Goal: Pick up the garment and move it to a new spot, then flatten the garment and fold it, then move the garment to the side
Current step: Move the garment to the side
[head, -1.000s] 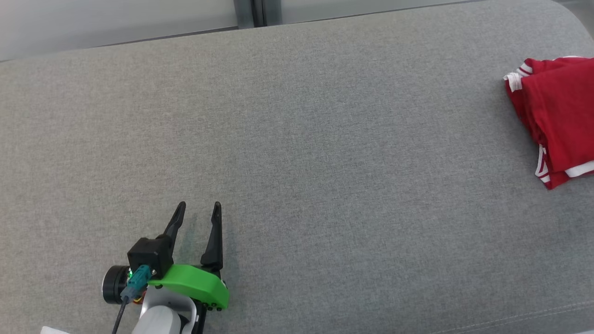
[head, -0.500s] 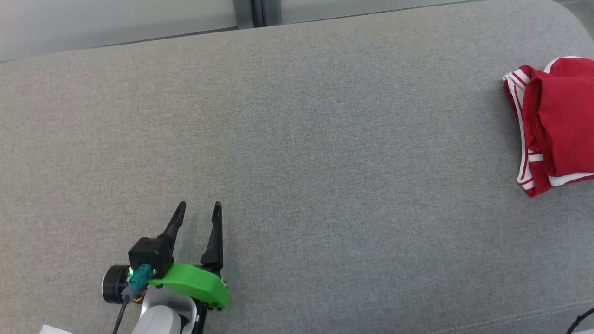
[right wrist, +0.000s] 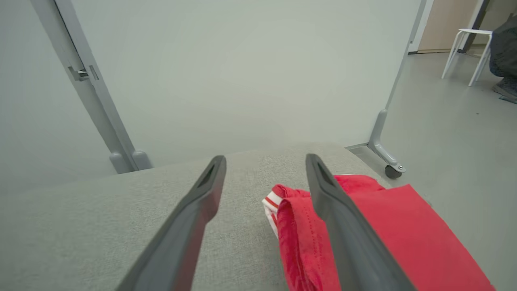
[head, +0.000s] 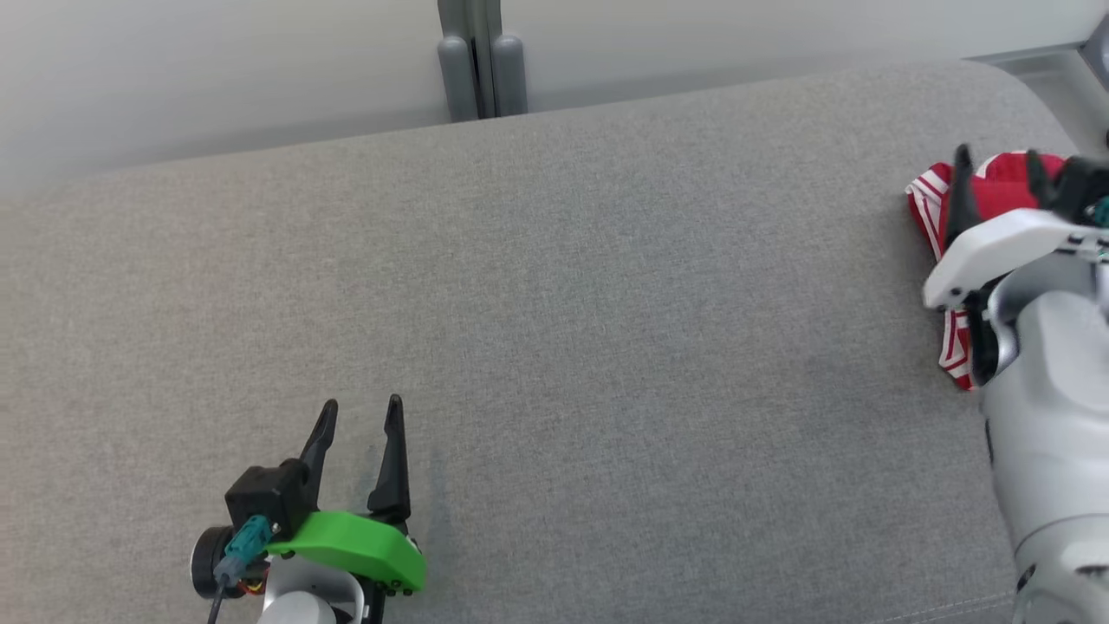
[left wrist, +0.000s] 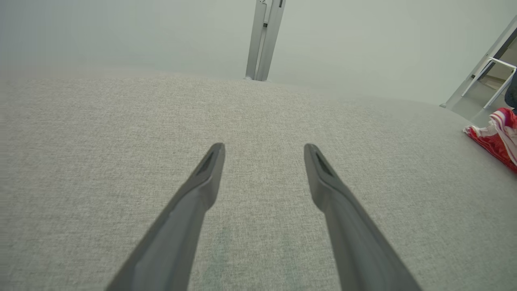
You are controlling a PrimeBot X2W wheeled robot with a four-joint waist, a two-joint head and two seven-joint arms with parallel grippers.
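Note:
The garment (head: 998,184) is a folded red piece with white stripes, lying at the far right end of the grey padded surface (head: 606,303). My right forearm hides much of it in the head view. My right gripper (head: 996,159) hovers over it, open, holding nothing. In the right wrist view the right gripper (right wrist: 265,159) points past the garment (right wrist: 387,230), whose striped corner lies between the fingers. My left gripper (head: 361,406) rests open near the front left, far from the cloth. The left wrist view shows the left gripper (left wrist: 263,147) over bare fabric and the garment (left wrist: 494,135) at the right edge.
A pale partition wall with a grey post (head: 481,65) runs behind the surface. Past the surface's rounded right end are the partition's wheeled foot (right wrist: 391,169), bare floor and a white stool (right wrist: 470,44).
The head camera has tilted, sliding the whole picture down. My right arm has come into view, now open above the garment. The garment changed shape, settling at the right end. The left arm stayed put.

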